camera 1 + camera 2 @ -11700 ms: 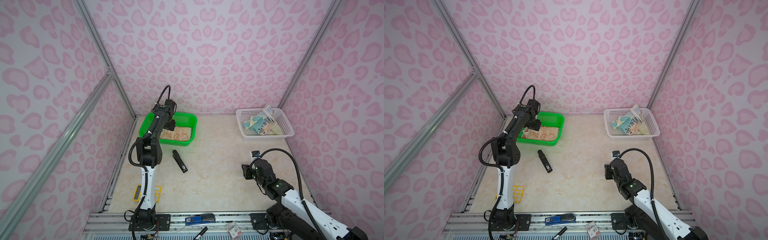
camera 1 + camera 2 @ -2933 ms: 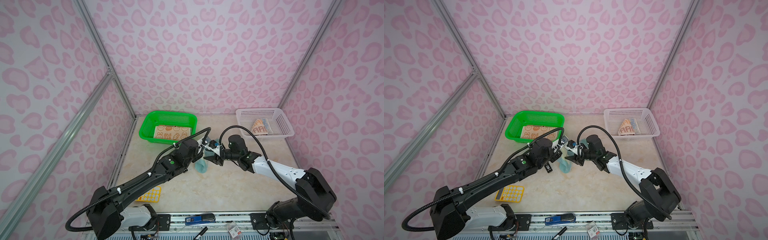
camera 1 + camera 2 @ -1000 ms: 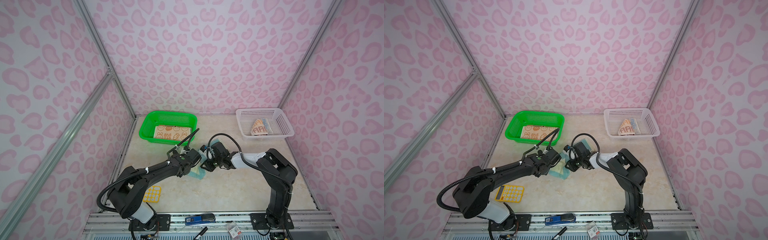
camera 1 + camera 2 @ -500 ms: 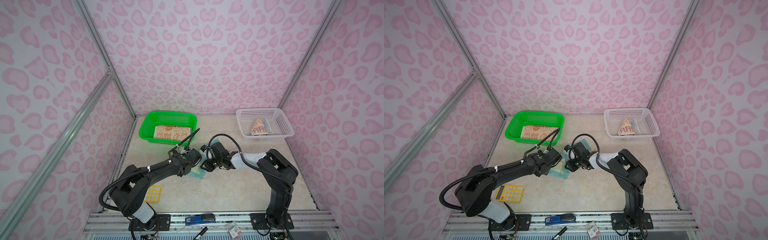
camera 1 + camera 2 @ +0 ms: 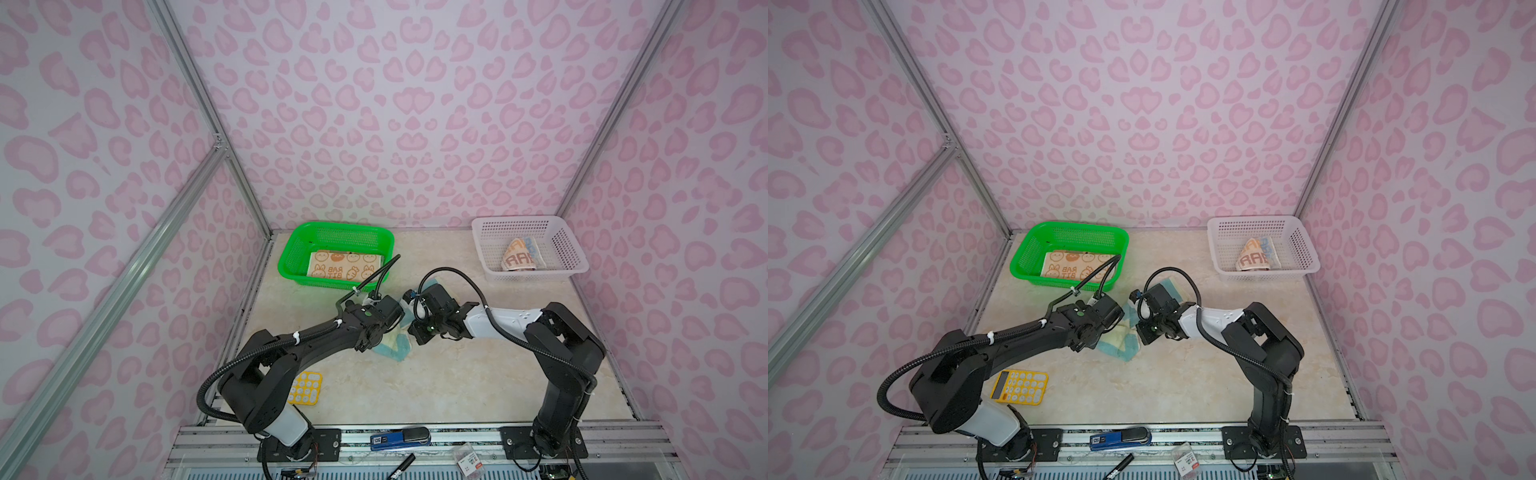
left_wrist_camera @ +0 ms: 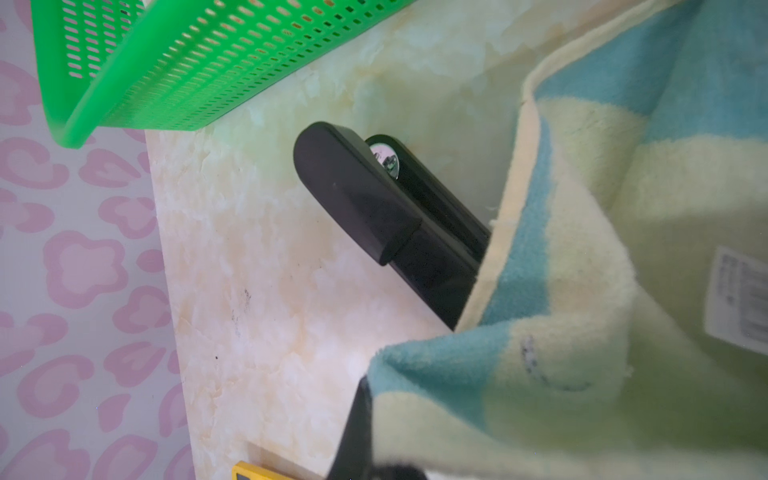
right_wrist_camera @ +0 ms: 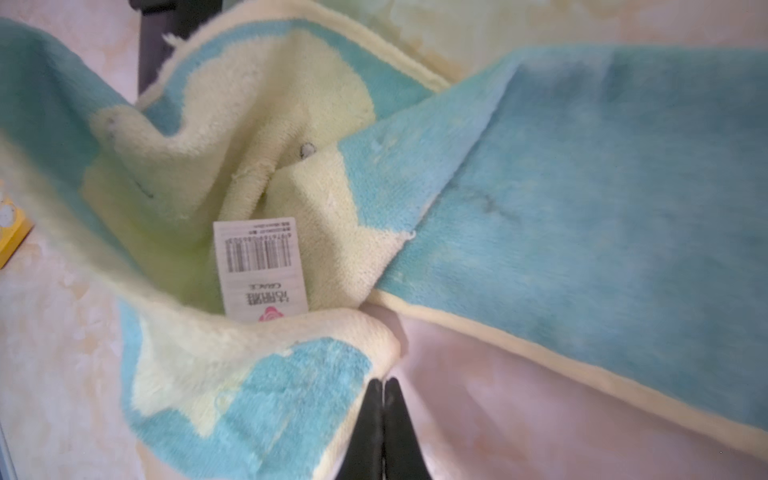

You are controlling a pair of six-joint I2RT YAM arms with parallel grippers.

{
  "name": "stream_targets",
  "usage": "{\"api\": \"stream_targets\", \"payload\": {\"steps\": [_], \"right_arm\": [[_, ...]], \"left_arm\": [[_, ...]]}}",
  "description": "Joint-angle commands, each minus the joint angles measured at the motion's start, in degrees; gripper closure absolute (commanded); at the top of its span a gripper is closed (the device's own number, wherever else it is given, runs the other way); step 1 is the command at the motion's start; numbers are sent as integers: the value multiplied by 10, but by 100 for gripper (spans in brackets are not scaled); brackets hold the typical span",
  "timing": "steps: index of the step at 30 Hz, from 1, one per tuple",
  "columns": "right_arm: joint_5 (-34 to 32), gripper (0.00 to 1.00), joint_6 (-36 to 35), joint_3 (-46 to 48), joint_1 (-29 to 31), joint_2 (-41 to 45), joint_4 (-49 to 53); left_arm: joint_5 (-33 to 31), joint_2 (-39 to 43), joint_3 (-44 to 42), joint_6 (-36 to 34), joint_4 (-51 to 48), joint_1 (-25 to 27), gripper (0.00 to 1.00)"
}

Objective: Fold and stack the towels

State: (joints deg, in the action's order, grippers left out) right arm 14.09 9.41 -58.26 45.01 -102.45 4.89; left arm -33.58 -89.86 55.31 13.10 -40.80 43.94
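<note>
1. Light blue towel [image 5: 395, 348] lies crumpled mid-table [image 5: 457, 374], between both grippers; its barcode tag [image 7: 259, 270] reads "GRACE".
2. Left gripper [image 5: 380, 332] pinches this towel.
3. Right gripper [image 7: 384, 384]: jaws pressed together at its cream corner; grip unclear.
4. Beige towel [image 5: 345, 266] in green basket [image 5: 332, 232] reads "RAB BIT".

a green mesh basket [image 5: 293, 255] sits at the upper left of the counter [image 5: 436, 386] in a top view, a white mesh basket [image 5: 486, 249] at its upper right, well apart. a yellow calculator [image 5: 1019, 387] lies flat at the lower left. along the metal rail [image 5: 457, 432] at the bottom edge lie a blue stapler [image 5: 400, 439], a black marker [image 5: 402, 463] and a small packet [image 5: 468, 460]. the left wrist view shows a black stapler-like thing [image 6: 365, 203] on the counter near the green basket.
</note>
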Motion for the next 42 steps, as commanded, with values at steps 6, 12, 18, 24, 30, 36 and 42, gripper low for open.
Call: {"api": "stream_targets", "payload": {"steps": [6, 12, 18, 24, 30, 36, 42], "right_arm": [[-39, 100, -49, 18, -15, 98, 43], [31, 70, -49, 6, -11, 52, 10], [138, 55, -70, 78, -6, 29, -225], [227, 52, -123, 73, -11, -10, -349], [290, 52, -114, 15, -19, -63, -371], [331, 61, -96, -2, -13, -92, -382], [328, 70, -95, 23, -10, -89, -375]], "left_arm": [[-6, 5, 22, -16, -3, -5, 97], [-15, -11, 20, -19, -7, -12, 97], [-50, -11, 8, -44, 27, -12, 97], [-44, 17, -11, -75, 84, -11, 97], [-41, 40, -18, -111, 125, -11, 97], [-43, 48, -13, -138, 158, -11, 97], [-53, 37, 3, -156, 171, -11, 97]]}}
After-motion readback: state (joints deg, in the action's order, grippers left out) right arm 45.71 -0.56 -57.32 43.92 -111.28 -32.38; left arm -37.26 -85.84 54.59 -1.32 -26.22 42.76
